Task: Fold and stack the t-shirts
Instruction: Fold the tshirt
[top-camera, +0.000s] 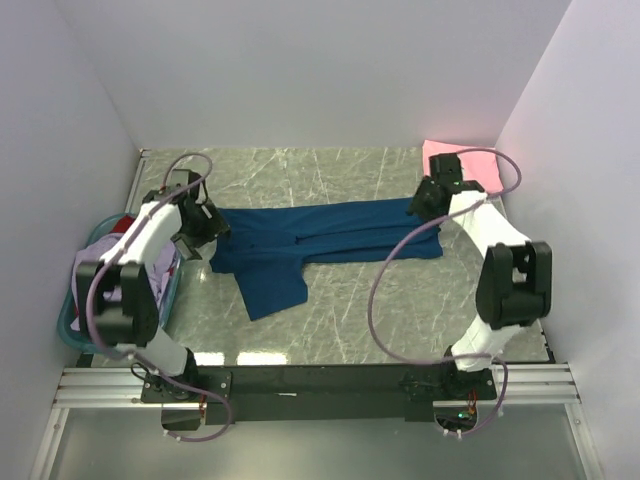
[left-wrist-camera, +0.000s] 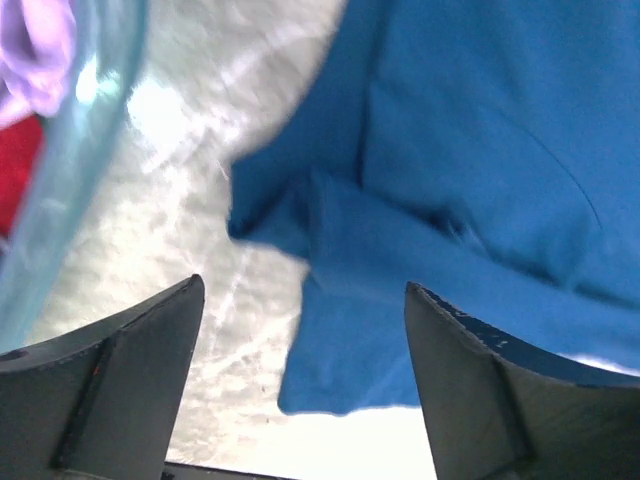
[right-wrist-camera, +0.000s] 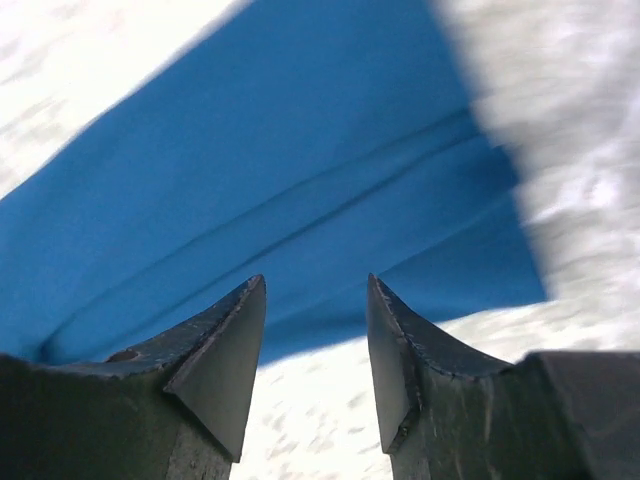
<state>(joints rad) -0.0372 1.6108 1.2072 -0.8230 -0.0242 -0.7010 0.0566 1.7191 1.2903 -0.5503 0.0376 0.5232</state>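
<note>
Across the desk (top-camera: 340, 335) centre, the navy t-shirt (top-camera: 320, 238) lies with its long axis left-right, one end under the wide, empty left claw (top-camera: 215, 232), the other under the part-open, empty right claw (top-camera: 422, 205).

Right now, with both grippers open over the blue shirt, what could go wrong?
The navy blue t-shirt lies crooked, with one part trailing toward the arms and its edge bunched by the left gripper; folding now may set it uneven.
That gripper also sits close to the teal basket; a swing could knock it.
The right gripper hangs near the pink t-shirt and might drag it.
</note>
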